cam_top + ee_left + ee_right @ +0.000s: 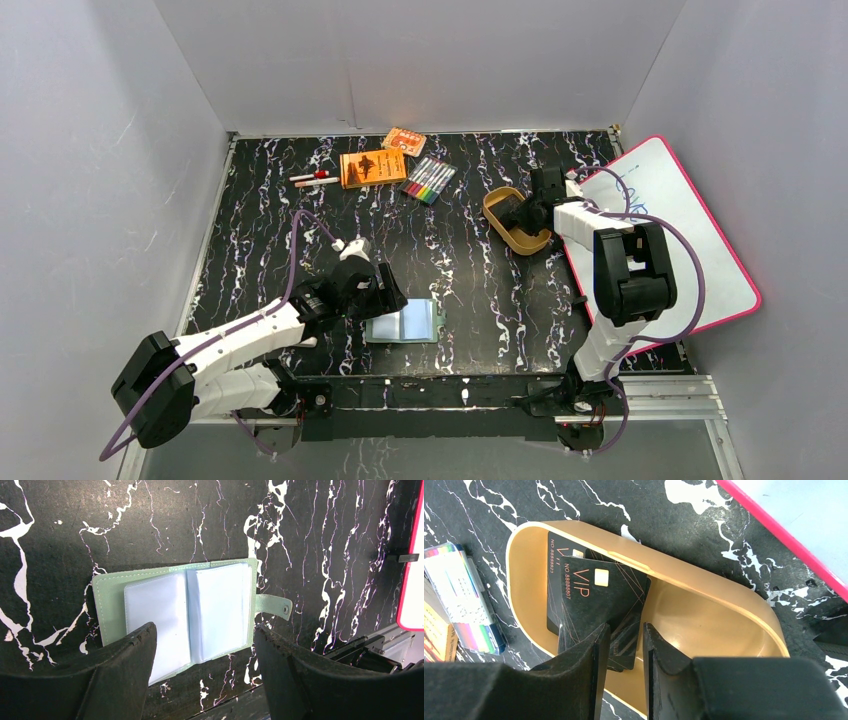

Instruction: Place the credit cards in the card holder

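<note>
Right wrist view: the right gripper (624, 630) is dipped into the tan oval tray (704, 577), its fingers a narrow gap apart. The lower corner of the upper of the two credit cards (594, 595) shows in that gap; whether the pads touch it I cannot tell. Both cards are black, printed "VIP" with a number, and lie overlapped at a slant in the left half of the tray. The tray's right half is bare. A clear marker pack (466, 600) sits at the left edge of the frame, and the pink-edged whiteboard (804, 520) fills the upper right.

Left wrist view: the card holder (180, 610) lies open and flat on the black marbled table (60, 540). Its pale blue sleeves (155, 615) face up with no card in them, and the snap tab (275, 605) sticks out to the right. The left gripper (204, 630) hangs over it with fingers spread wide, gripping nothing.

Top external view gives the layout. The left gripper (385, 295) is at the card holder (403, 322), low and centre. The right gripper (515, 212) and tray (492, 200) are well apart from it, right of centre beside the whiteboard (670, 230). Two orange boxes (372, 167) and the marker pack (430, 178) lie along the top.
</note>
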Robot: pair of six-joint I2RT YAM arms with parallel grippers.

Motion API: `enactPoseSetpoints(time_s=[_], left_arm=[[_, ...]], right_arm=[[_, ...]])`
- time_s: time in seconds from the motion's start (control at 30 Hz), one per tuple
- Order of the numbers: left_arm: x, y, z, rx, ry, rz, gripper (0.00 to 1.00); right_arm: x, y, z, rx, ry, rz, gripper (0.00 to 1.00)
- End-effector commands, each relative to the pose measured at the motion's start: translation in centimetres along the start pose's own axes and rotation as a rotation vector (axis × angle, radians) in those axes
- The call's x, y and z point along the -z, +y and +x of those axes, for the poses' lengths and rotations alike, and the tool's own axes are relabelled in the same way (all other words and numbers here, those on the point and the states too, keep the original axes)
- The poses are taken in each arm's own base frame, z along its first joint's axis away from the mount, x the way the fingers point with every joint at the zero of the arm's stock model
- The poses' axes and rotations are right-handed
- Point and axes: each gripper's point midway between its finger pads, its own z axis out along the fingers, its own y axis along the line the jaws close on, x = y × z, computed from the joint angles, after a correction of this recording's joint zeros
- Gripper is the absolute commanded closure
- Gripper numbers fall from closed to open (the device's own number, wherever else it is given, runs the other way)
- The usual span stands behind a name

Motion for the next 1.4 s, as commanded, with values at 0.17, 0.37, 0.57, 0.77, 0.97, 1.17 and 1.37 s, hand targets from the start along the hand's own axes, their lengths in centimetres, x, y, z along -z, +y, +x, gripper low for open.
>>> enactPoseSetpoints(time_s=[0.17,0.37,0.57,0.77,0.97,1.17,1.37], left_arm=[[0.1,-0.5,-0.3,0.004,-0.006,0.015,0.32],[0.1,-0.4,-0.3,0.003,-0.006,0.012,0.32],[0.0,-0.5,-0.3,0.002,-0.004,0.011,0.32],[0.0,-0.4,-0.3,0.002,-0.004,0.005,0.32],[-0.1,-0.4,-0.3,0.002,-0.003,0.006,0.32],[-0.1,-0.5,-0.2,0.002,0.0,0.008,0.32],[-0.2,-0.4,-0.1,0.004,0.003,0.007,0.32]], right_arm=[[0.7,0.9,-0.8,0.001,-0.032,-0.045,0.51],[0.5,1.3,-1.0,0.001,-0.03,-0.048,0.44],[0.4,2.1,-1.3,-0.002,-0.03,-0.07,0.42],[0.2,2.5,-1.2,-0.002,-0.023,-0.08,0.46],[0.3,2.2,-1.0,-0.003,-0.024,-0.083,0.57],[0.5,2.1,-1.1,-0.003,-0.031,-0.087,0.64],[0.8,2.4,-1.3,0.003,-0.038,-0.1,0.68]])
